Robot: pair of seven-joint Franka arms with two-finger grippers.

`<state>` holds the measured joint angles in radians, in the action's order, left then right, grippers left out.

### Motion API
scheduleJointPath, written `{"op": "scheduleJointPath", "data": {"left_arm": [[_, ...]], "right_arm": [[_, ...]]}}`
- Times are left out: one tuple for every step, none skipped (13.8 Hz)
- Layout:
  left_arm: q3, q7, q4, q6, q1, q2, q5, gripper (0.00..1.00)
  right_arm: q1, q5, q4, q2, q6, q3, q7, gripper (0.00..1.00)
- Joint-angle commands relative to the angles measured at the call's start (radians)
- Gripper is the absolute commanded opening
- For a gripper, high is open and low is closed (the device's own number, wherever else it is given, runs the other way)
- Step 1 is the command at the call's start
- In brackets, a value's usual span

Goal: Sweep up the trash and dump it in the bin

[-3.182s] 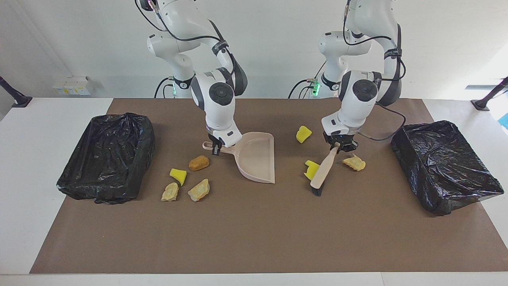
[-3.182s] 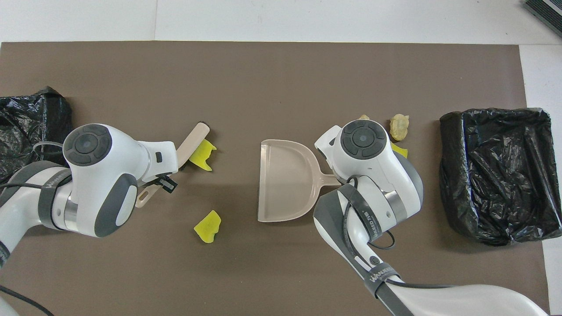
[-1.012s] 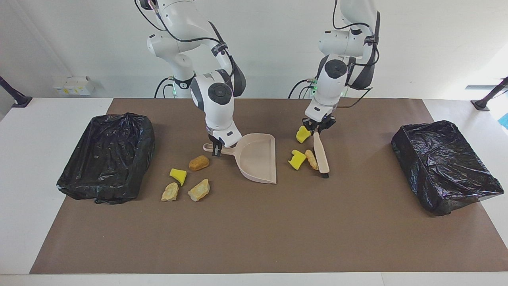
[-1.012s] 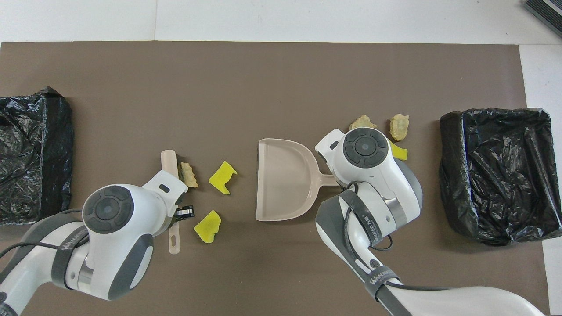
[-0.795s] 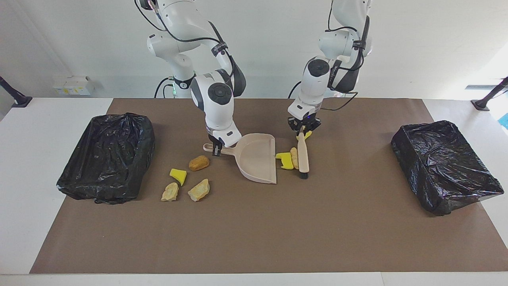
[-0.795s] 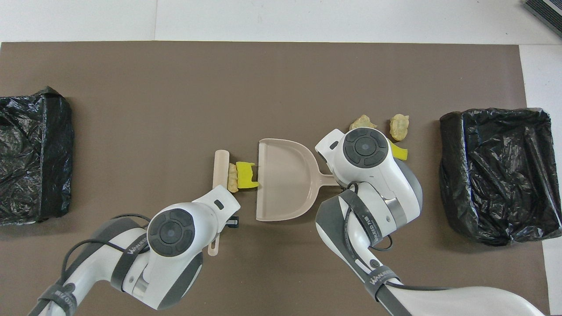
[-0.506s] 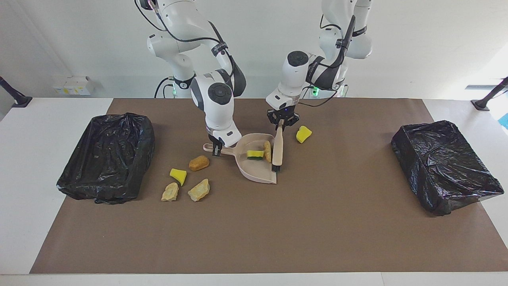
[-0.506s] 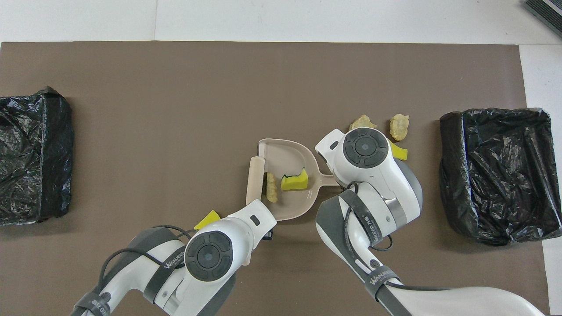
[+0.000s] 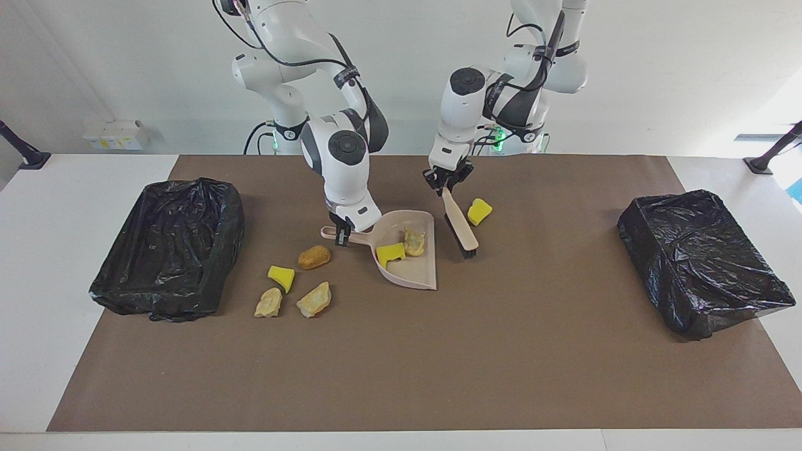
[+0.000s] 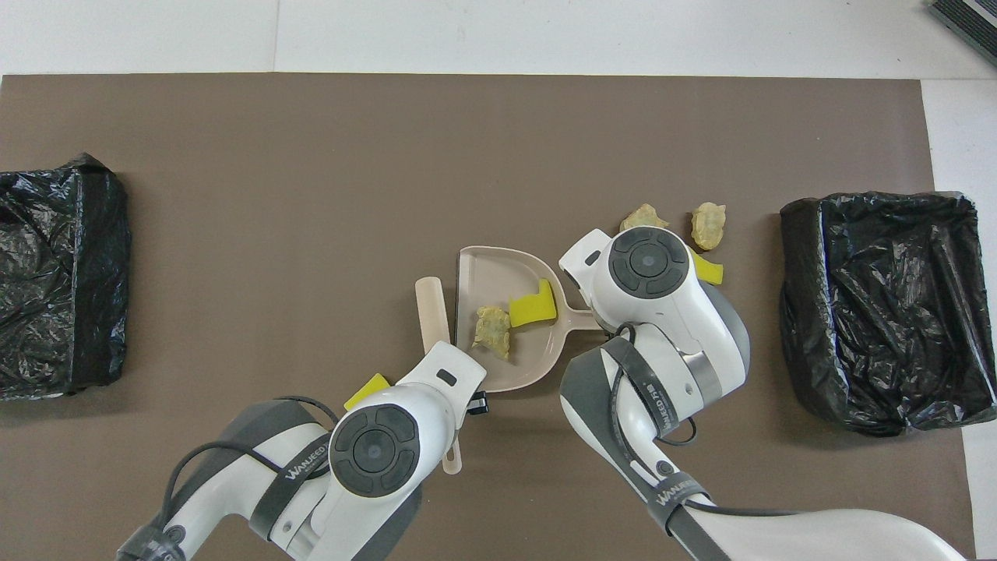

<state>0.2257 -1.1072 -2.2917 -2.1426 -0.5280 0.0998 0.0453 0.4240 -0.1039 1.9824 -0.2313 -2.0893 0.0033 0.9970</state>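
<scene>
My right gripper point(image 9: 341, 233) is shut on the handle of the beige dustpan point(image 9: 418, 270), which rests on the brown mat. A yellow sponge wedge point(image 9: 391, 253) and a tan chunk point(image 9: 414, 241) lie in the pan; they also show in the overhead view, wedge point(image 10: 533, 305) and chunk point(image 10: 492, 329). My left gripper point(image 9: 448, 182) is shut on the handle of the brush point(image 9: 460, 225), which slants down just outside the pan's open edge. Another yellow wedge point(image 9: 479, 211) lies beside the brush. An orange-brown bun point(image 9: 314, 256), a yellow wedge point(image 9: 281, 277) and two tan chunks point(image 9: 269, 302) point(image 9: 314, 299) lie beside the pan's handle.
A black-lined bin point(image 9: 169, 247) stands at the right arm's end of the table, another point(image 9: 702, 260) at the left arm's end. The brown mat point(image 9: 401, 363) covers the middle of the table.
My left gripper swept the brush toward the dustpan, pushing a yellow wedge and a tan chunk into it, then drew the brush back out past the pan's edge. The right gripper held the pan still.
</scene>
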Motion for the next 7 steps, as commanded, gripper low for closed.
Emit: {"op": "scheduleJointPath", "data": {"left_arm": [[0.003, -0.246, 0.040, 0.172, 0.002, 0.032, -0.080, 0.00], [0.004, -0.322, 0.046, 0.222, 0.000, 0.034, -0.081, 0.00], [0.009, -0.377, 0.044, 0.251, 0.000, 0.041, -0.078, 0.00], [0.011, -0.435, 0.023, 0.259, -0.007, 0.060, -0.067, 0.00], [0.011, -0.483, -0.012, 0.250, -0.012, 0.078, -0.042, 0.00], [0.012, -0.470, -0.044, 0.245, -0.013, 0.092, 0.009, 0.00], [0.012, -0.471, -0.078, 0.221, -0.027, 0.093, 0.048, 0.00]], "right_arm": [[-0.005, -0.017, 0.036, 0.026, -0.018, 0.006, -0.011, 0.00], [-0.007, -0.017, 0.036, 0.024, -0.017, 0.006, -0.011, 0.00], [-0.007, -0.017, 0.036, 0.026, -0.018, 0.006, -0.009, 0.00], [-0.007, -0.017, 0.036, 0.024, -0.018, 0.006, -0.011, 0.00], [-0.007, -0.017, 0.036, 0.024, -0.018, 0.006, -0.009, 0.00], [-0.007, -0.017, 0.036, 0.024, -0.018, 0.006, -0.009, 0.00], [-0.007, -0.017, 0.036, 0.024, -0.018, 0.006, -0.009, 0.00]]}}
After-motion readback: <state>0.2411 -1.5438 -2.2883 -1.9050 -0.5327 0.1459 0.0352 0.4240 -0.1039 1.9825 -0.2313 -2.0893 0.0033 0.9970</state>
